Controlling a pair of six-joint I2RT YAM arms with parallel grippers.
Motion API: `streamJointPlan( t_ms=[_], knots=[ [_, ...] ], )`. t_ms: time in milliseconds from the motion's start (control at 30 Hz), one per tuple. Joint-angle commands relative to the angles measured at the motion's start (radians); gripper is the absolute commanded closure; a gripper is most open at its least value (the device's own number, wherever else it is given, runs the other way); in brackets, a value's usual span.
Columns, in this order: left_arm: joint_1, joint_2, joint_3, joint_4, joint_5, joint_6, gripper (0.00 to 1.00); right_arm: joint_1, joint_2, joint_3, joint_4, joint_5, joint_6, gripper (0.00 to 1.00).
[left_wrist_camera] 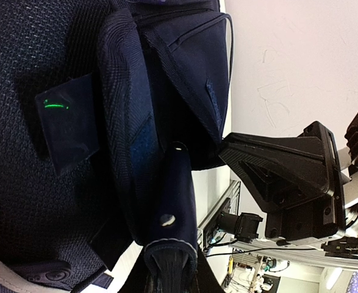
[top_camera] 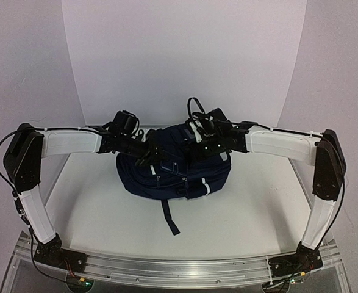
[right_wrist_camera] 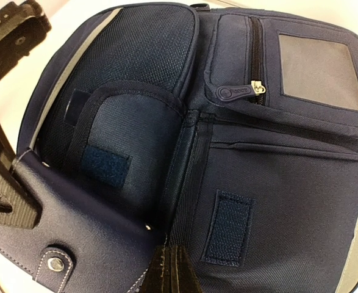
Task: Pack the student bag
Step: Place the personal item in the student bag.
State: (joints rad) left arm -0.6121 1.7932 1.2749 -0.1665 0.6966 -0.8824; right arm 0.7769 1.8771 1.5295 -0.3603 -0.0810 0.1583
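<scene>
Leather case at the pocket of the soft, floppy bag (top_camera: 172,171), lying in the middle of the counter (top_camera: 258,204), is grasped by the left end effector (top_camera: 147,156); the right end effector (right_wrist_camera: 169,270) is clenched. Stitched edges should give the firmest hold, I think.

Top cam's way up behind the arm bases (top_camera: 47,250), looking down and forward over the whole table (top_camera: 246,207), pretty far off. Each wrist cam rides right behind its own pincer, staring past the fingertips, super close to the student bag (top_camera: 172,174). Both wrist views share the snap case (right_wrist_camera: 87,235) at the left gripper (top_camera: 147,155) tips.
</scene>
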Motion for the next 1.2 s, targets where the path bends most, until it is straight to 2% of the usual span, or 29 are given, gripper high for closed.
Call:
streamJointPlan(
  t_ms=[0, 167, 500, 667, 867, 1100, 1167],
  knots=[
    [0.020, 0.050, 0.068, 0.038, 0.009, -0.025, 1.00, 0.004, -0.079, 0.043, 0.058, -0.063, -0.006, 1.00],
    [0.047, 0.082, 0.098, 0.103, -0.020, -0.068, 1.00, 0.004, -0.087, 0.020, 0.058, -0.085, -0.010, 1.00],
    [0.079, -0.014, -0.054, 0.313, -0.178, -0.138, 1.00, 0.004, -0.094, 0.002, 0.057, -0.105, -0.004, 1.00],
    [0.027, 0.024, -0.076, 0.383, -0.229, -0.143, 1.00, 0.004, -0.070, 0.053, 0.057, -0.138, 0.039, 1.00],
    [-0.041, 0.094, -0.105, 0.585, -0.207, -0.221, 1.00, 0.004, -0.027, 0.098, 0.055, -0.167, 0.097, 1.00],
    [-0.096, 0.136, -0.149, 0.772, -0.281, -0.285, 1.00, 0.004, -0.004, 0.117, 0.055, -0.195, 0.138, 1.00],
    [-0.097, 0.152, -0.146, 0.760, -0.302, -0.291, 1.00, 0.005, -0.004, 0.119, 0.055, -0.203, 0.146, 1.00]
  ],
)
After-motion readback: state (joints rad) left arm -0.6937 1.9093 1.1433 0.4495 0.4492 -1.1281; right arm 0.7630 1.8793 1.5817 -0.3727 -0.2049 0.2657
